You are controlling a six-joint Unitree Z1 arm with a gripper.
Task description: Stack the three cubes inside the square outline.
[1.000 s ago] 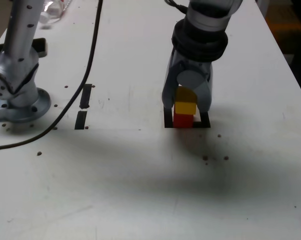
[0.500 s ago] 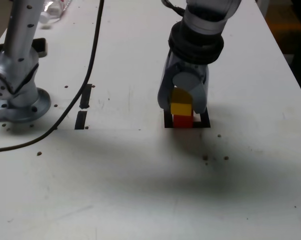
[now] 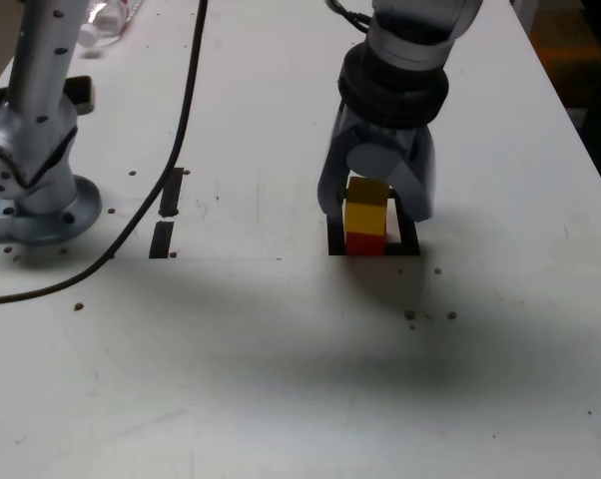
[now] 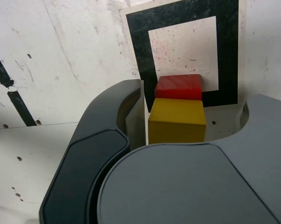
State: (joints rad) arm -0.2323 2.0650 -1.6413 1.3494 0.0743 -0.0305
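A yellow cube (image 3: 365,215) sits on top of a red cube (image 3: 364,242) inside the black square outline (image 3: 332,242) on the white table. My gripper (image 3: 376,208) hangs straight down over the stack, open, with one finger on each side of the yellow cube. In the wrist view the yellow cube (image 4: 177,123) rests squarely on the red cube (image 4: 179,86). There is a clear gap between it and one finger, and a thin gap at the other. The red cube stands at one edge of the square outline (image 4: 138,46), whose white centre is mostly bare. Nothing is held.
A second silver arm's base (image 3: 41,195) stands at the exterior view's left, with a black cable (image 3: 186,110) trailing past it. Two short black tape strips (image 3: 169,215) lie between that base and the outline. The table's edge runs along the exterior view's right.
The fingers have spread apart and let go of the yellow cube, which stays on the red cube. The arm has hardly moved.
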